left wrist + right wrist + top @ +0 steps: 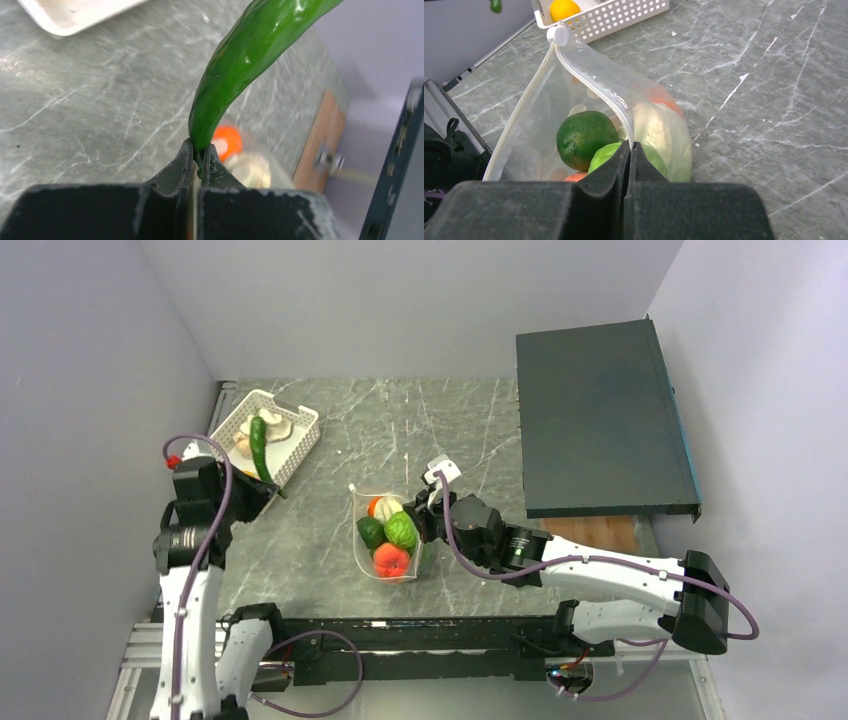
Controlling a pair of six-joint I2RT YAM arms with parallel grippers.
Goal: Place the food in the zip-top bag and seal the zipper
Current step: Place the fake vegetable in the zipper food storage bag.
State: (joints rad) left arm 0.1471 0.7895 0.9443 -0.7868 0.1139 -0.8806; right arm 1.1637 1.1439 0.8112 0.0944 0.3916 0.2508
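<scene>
Right wrist view best shows yellow citrus [563, 9] in basket [624, 17].

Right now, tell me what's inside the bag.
A round green fruit, lettuce and a red-orange fruit show through the bag. An orange-and-white piece sits at its far end. Anything beneath them is covered.

Left gripper [198, 161] hangs at nine o'clock, jaws pinched; right gripper [630, 151], reaching in from four o'clock, is clamped too.
</scene>
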